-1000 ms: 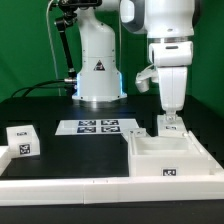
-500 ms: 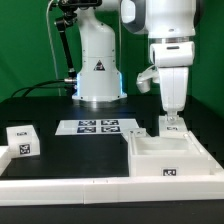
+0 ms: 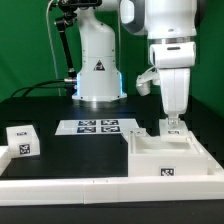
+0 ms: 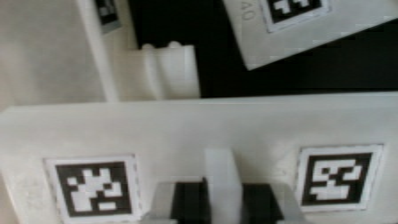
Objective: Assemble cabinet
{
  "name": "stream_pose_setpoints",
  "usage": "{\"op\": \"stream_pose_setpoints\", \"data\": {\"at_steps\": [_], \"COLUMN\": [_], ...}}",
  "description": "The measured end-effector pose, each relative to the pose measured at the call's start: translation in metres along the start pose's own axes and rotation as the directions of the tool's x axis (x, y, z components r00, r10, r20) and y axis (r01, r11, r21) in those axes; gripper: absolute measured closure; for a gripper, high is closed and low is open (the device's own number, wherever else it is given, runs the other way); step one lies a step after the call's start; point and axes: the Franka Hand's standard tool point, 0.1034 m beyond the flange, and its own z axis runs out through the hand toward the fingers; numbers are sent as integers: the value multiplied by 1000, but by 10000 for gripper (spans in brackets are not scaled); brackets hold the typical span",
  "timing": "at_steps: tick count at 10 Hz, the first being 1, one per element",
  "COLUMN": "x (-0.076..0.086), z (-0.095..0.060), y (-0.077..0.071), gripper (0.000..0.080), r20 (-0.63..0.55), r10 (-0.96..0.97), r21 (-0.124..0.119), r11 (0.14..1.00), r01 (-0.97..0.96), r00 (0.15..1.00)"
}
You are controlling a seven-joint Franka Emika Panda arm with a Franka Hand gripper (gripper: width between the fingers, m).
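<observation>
The cabinet [image 3: 150,152] is a white open box body with tag markers, lying on the dark table at the exterior view's right. My gripper [image 3: 172,123] holds a separate white tagged piece at its far side. In the wrist view this piece [image 4: 196,125] shows a white panel with two tags. A thin white upright rib stands between my dark fingers [image 4: 183,203]. The gripper [image 4: 217,200] is shut on that rib, with both fingers against it.
The marker board [image 3: 97,126] lies flat in front of the robot base, and also shows in the wrist view [image 4: 294,30]. A small white tagged cube [image 3: 22,138] sits at the exterior view's left. A long white ledge [image 3: 60,186] runs along the front edge.
</observation>
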Motion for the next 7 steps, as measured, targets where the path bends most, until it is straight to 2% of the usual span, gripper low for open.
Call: {"op": "stream_pose_setpoints", "data": {"at_steps": [7], "x": [-4], "z": [-1], "y": [73], "gripper": [731], "r20": [-31], "r10": [53], "r21": [-50], "r11": [997], "r01": [-54], "r00": [998]}}
